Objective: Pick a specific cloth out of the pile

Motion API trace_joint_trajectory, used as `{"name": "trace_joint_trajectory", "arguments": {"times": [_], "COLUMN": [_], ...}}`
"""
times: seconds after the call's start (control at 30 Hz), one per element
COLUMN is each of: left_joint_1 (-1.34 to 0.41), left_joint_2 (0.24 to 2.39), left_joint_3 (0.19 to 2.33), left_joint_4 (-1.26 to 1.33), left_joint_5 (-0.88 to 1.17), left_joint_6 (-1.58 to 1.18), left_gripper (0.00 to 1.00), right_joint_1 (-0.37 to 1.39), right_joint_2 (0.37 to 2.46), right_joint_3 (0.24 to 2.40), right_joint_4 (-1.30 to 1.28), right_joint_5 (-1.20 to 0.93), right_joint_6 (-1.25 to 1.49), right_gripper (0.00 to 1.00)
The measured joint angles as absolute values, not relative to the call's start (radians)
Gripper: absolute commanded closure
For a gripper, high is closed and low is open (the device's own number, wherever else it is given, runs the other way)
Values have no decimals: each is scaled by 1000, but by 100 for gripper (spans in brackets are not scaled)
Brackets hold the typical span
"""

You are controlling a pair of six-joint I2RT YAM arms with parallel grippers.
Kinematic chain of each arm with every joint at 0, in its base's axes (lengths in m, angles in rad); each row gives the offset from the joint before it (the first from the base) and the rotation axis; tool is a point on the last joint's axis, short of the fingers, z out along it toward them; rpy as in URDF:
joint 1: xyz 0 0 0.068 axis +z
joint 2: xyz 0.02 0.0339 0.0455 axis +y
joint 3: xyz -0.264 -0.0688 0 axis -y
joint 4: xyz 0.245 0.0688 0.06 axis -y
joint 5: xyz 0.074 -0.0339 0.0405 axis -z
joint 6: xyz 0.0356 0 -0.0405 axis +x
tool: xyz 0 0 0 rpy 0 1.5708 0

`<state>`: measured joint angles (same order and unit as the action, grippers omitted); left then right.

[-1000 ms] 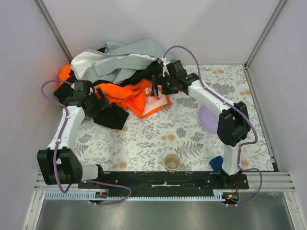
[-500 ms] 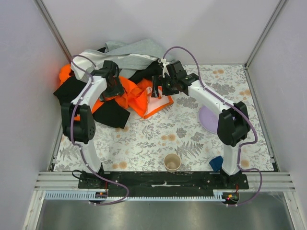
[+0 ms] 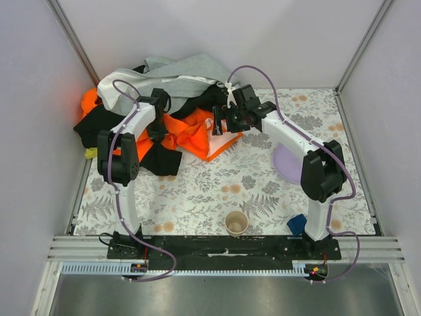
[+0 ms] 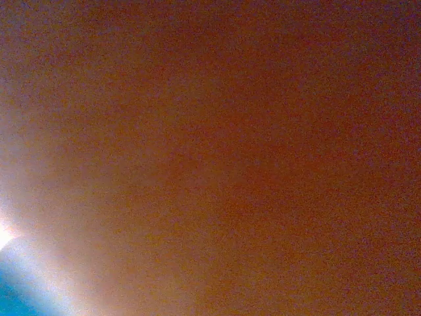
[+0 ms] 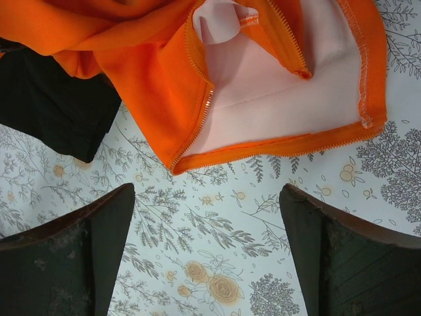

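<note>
The pile (image 3: pixel 164 85) of grey, white, orange and black garments fills the back left of the table. Of the yellow-green cloth only a small sliver (image 3: pixel 90 153) shows, at the pile's left edge by the wall. My left gripper (image 3: pixel 158 130) is pushed down into the orange garment (image 3: pixel 191 131); its jaws are buried, and the left wrist view shows nothing but blurred orange fabric (image 4: pixel 210 158). My right gripper (image 5: pixel 207 253) hovers open over the flowered tabletop, just short of the orange garment's zipped edge and pale lining (image 5: pixel 276 85), with nothing between its fingers.
A purple plate (image 3: pixel 286 164) lies right of centre, partly under the right arm. A paper cup (image 3: pixel 236 222) stands near the front edge, with a blue object (image 3: pixel 297 224) by the right arm's base. A black garment (image 5: pixel 56 108) lies left of the right gripper. Walls close in three sides.
My left arm has come down from above the pile and pressed onto the orange garment, which has shifted slightly right. The right gripper barely moved.
</note>
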<state>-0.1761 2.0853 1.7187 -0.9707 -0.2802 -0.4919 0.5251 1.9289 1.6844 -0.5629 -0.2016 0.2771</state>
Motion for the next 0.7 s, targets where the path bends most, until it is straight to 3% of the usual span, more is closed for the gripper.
{"name": "trace_joint_trajectory", "arguments": {"times": [0.23,0.43,0.57,0.7], "left_joint_1": [-175,-175,-176,-179], "left_joint_2": [2153,2167,2165,2146], "left_joint_3": [1849,2082,2269,2303], "left_joint_4": [-1050,-1099,-1061,-970], "left_joint_5": [-258,-199,-173,-175], "left_joint_6": [-477,-477,-479,-487], "left_gripper": [98,98,98,98], "right_joint_1": [524,524,527,540], "right_joint_2": [1929,1929,1929,1929], "right_joint_3": [1684,1684,1686,1699], "right_joint_4": [-563,-566,-570,-572], "right_joint_5": [-207,-214,-222,-238], "right_joint_6": [276,276,276,280], "right_gripper": [2,2,2,2]}}
